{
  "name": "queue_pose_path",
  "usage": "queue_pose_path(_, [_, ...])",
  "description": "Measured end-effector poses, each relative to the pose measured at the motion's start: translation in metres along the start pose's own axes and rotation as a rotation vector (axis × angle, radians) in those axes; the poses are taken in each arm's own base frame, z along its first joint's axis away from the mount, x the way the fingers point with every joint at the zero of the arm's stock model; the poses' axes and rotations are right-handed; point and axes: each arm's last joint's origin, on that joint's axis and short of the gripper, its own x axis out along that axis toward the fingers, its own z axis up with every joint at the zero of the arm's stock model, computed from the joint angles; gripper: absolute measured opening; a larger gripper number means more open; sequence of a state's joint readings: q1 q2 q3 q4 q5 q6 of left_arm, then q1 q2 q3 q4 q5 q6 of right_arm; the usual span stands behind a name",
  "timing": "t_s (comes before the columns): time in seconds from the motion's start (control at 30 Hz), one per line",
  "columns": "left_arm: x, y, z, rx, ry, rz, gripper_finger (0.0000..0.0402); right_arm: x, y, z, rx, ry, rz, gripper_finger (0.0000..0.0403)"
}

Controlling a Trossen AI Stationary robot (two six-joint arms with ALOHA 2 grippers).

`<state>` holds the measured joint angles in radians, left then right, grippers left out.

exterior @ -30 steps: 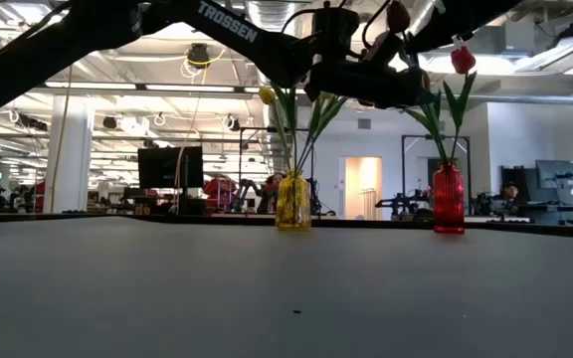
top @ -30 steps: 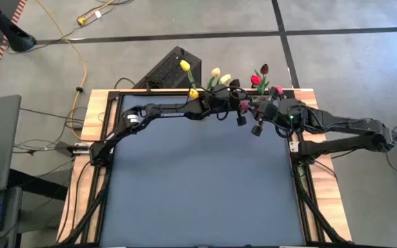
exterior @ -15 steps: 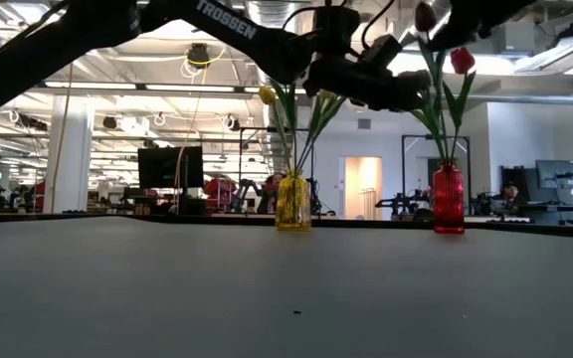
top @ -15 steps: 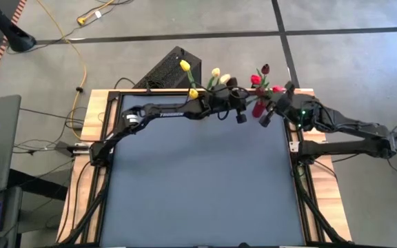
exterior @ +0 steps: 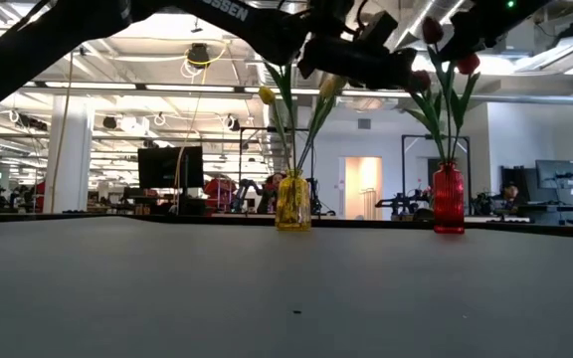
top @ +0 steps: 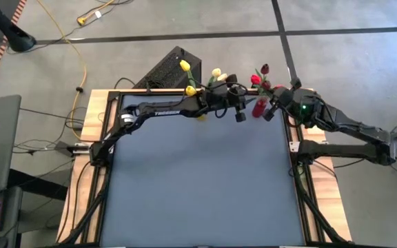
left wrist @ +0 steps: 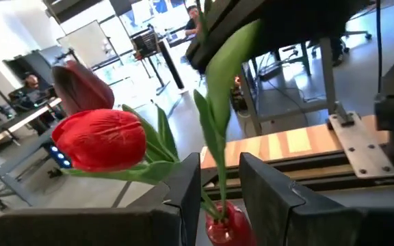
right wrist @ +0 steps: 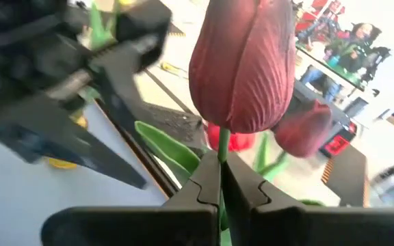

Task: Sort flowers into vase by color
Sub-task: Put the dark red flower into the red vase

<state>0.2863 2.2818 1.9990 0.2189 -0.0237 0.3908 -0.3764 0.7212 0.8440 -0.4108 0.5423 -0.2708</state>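
Against the far edge stand a red vase (exterior: 448, 199) (top: 259, 108) and a yellow vase (exterior: 292, 203). The red vase holds a red tulip (exterior: 468, 65) (left wrist: 101, 140) and a dark red one (exterior: 419, 80) (left wrist: 81, 85). The yellow vase holds yellow (top: 185, 65) and cream tulips (top: 216, 71). My right gripper (right wrist: 222, 184) (top: 271, 110) is above the red vase, shut on another dark red tulip (right wrist: 245, 61) (exterior: 433, 30). My left gripper (left wrist: 221, 184) (top: 238, 114) is open, hovering between the vases and facing the red vase's stems. My right gripper pinches the dark red tulip's green stem (right wrist: 221, 156) just below the head, between its two fingers (right wrist: 207, 184). The flower stands upright with its head above the fingers. Its stem runs down toward the red vase's neck (exterior: 448, 167); whether it is inside, I cannot tell.
The wide grey table top (top: 198, 186) in front of the vases is bare. A black box (top: 165, 69) lies beyond the far edge. The two arms come close together above the vases. The wooden frame (top: 95, 117) borders the table.
My right gripper has carried the dark red tulip toward the far right, over the red vase, and raised it a little, still shut on the stem. My left gripper has lifted slightly near the yellow vase.
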Motion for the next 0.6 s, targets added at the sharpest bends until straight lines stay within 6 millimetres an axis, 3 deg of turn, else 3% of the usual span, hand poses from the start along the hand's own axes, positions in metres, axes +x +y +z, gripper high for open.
queue_pose_path(0.6, [-0.007, -0.009, 0.012, 0.013, 0.031, -0.040, 0.0091, 0.029, -0.009, -0.015, 0.011, 0.158, 0.000, 0.0032])
